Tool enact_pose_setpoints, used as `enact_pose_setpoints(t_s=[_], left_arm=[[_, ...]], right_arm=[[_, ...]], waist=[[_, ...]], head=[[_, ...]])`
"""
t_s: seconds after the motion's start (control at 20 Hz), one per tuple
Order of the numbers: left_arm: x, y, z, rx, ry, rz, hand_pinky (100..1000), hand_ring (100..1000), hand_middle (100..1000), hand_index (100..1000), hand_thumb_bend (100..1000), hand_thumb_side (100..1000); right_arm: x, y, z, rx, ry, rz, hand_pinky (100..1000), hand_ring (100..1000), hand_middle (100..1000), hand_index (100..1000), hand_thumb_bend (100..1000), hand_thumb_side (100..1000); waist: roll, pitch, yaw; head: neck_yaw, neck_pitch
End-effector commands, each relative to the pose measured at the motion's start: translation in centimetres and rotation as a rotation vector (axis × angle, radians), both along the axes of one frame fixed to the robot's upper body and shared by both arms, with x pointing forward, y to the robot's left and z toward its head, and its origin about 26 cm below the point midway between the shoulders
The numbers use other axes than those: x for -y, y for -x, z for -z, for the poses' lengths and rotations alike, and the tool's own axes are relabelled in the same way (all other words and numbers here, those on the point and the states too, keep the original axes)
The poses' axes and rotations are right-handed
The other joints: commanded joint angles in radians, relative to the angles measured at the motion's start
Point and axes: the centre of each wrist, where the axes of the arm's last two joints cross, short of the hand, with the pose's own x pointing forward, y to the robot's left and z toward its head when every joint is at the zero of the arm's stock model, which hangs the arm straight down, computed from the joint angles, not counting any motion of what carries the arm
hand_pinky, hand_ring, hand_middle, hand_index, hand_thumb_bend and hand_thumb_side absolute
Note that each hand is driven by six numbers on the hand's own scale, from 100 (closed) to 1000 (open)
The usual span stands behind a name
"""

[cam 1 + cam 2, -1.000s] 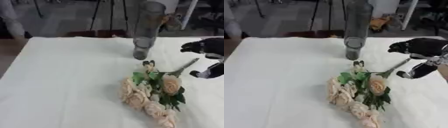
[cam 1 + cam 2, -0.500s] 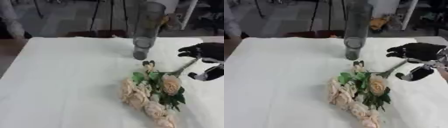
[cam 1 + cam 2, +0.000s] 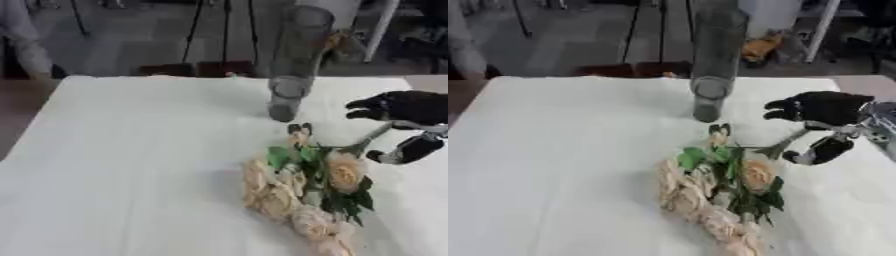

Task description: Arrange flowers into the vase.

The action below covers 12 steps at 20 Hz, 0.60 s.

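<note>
The right hand [image 3: 822,107] has moved inward over the stem [image 3: 787,142], fingers spread wide, nothing gripped; the vase [image 3: 712,55] stands beyond it.

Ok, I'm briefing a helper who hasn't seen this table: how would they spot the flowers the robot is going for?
Start at the tall clear vase standing at the far middle of the white table. Just in front of it lies a bunch of cream flowers. What is wanted is the whole bunch, whose shared stem runs out up to the right hand.
</note>
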Motion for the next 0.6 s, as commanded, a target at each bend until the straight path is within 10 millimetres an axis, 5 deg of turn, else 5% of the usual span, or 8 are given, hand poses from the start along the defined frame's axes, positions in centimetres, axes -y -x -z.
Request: enact_pose_setpoints(t_s=[0.05,0.25,0.6], left_arm=[[-0.1,0.4,-0.9,0.029,-0.021,0.0,821,949,965,985,100,1000],[-0.2,0.4,-0.8,0.028,-0.019,-0.005,822,948,964,984,100,1000],[-0.2,0.4,-0.8,0.028,-0.018,-0.005,822,948,964,984,100,1000]], right_arm=[[0.4,-0.5,-0.7,-0.004,0.031,0.007,893,924,992,1000,294,540],[1.2,-0.8,0.1,-0.04,0.037,0.02,893,923,993,1000,249,535],[1.7,-1.1,0.9,-0.069,0.026,0.016,882,897,966,1000,320,515]], waist=[[0.014,-0.008,0.002],[0.014,-0.004,0.006],[0.016,0.0,0.008]], head=[[-0.008,-0.007],[-0.01,-0.009],[-0.011,-0.014]])
